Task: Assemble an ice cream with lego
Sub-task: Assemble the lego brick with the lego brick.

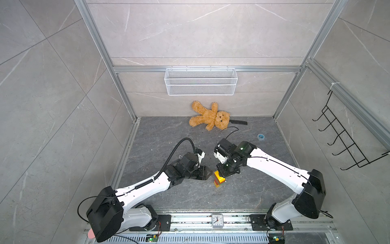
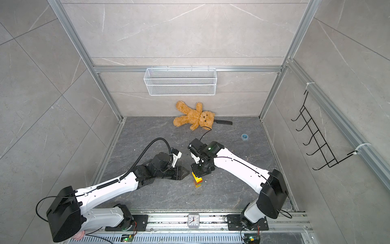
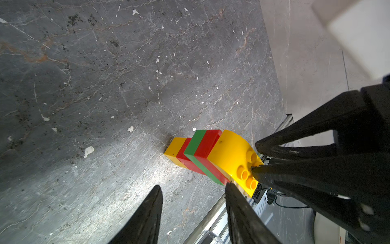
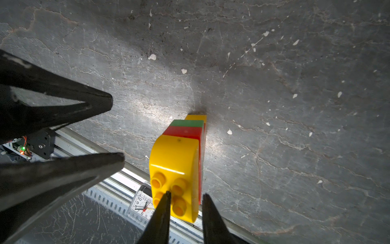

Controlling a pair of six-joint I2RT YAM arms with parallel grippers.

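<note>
Right tool (image 4: 185, 197) narrowly parted — one fingertip over ice cream (image 4: 179, 160) cap.

clock (image 4: 141, 206) face, numerals 5 to 10

Two robot arms had glossy white link shells and bulky black joint housings, each fixed on a black base plate studded with screws. A ribbed black conduit arched over the left arm (image 1: 147, 186) behind its jaws; a thin black cable looped behind the right arm's (image 1: 274, 166) jaws, beside a green indicator light. Both jaws were black, tapering and pointed.
</note>
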